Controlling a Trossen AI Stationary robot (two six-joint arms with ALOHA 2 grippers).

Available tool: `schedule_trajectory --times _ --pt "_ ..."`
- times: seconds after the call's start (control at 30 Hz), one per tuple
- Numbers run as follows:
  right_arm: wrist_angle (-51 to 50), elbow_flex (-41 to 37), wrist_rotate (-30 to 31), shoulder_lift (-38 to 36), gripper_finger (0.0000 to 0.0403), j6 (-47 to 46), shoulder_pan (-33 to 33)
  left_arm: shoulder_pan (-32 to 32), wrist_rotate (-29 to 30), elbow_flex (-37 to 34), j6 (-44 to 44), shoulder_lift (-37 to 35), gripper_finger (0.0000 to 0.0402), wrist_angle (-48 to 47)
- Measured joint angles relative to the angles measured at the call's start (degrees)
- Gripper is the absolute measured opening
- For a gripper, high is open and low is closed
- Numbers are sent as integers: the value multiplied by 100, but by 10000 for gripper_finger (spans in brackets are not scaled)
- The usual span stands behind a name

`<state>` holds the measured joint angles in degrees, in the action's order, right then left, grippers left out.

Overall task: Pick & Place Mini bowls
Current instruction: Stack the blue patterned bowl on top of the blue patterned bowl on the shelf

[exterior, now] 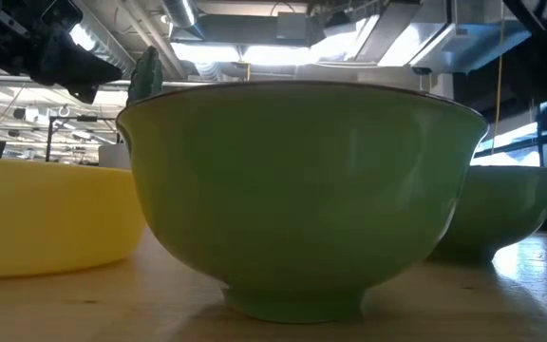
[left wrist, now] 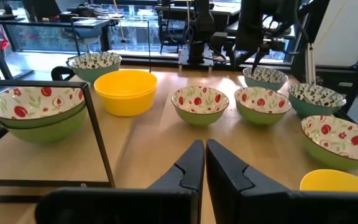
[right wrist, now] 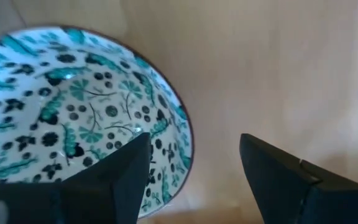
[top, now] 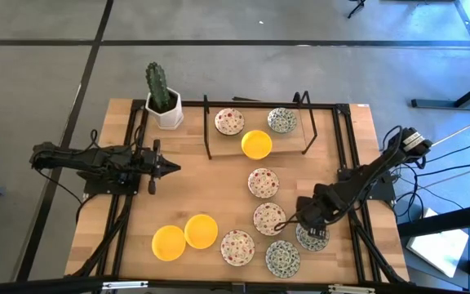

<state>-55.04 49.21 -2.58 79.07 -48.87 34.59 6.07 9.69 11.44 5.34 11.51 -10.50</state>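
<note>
Several mini bowls stand on the wooden table: two yellow ones near the front, red-flowered ones, and green-patterned ones. My right gripper points down, open, over the rim of a green-patterned bowl at the front right. One finger is over the bowl's inside and the other is outside it. I see no touch. That bowl rests on its foot on the table. My left gripper is shut and level at the table's left, with nothing in it.
A black wire rack at the back holds a red-flowered bowl, a green-patterned bowl and a yellow bowl. A cactus in a white pot stands at the back left. There is bare wood between my left gripper and the bowls.
</note>
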Motion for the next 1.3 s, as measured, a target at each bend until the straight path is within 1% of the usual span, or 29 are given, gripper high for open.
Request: schedule_trajectory --times 0.17,0.3,0.37,0.43,0.57,0.73,0.8,0.83,0.87,1.03,1.17,1.3 --pt "536 -475 -205 0 244 -106 57 0 0 0 -2 0 11 0" --pt "647 -677 -211 0 242 -146 55 0 2 0 -7 0 11 2" --pt "712 -707 -215 -2 235 -148 57 0 4 0 -7 0 11 2" --pt "816 -725 -214 -1 219 -109 57 -2 20 0 -8 0 11 2" --pt "957 -725 -195 -2 166 -17 57 0 22 0 -1 0 11 2" --pt "949 -724 -157 -6 68 3 55 0 22 0 4 0 11 2" --pt "971 -696 -261 -35 28 44 55 -2 22 0 4 0 11 2" --pt "974 -699 -246 -37 18 71 55 0 22 0 4 0 11 2" --pt "944 -703 -230 -35 15 67 55 0 24 0 4 0 11 2" --pt "877 -694 -175 -180 29 160 -10 -2 26 0 7 0 11 2" --pt "309 -468 345 -581 14 442 -240 -2 40 0 2 0 11 4" --pt "-343 217 1084 -1054 14 947 -555 -2 131 0 -2 0 11 4"
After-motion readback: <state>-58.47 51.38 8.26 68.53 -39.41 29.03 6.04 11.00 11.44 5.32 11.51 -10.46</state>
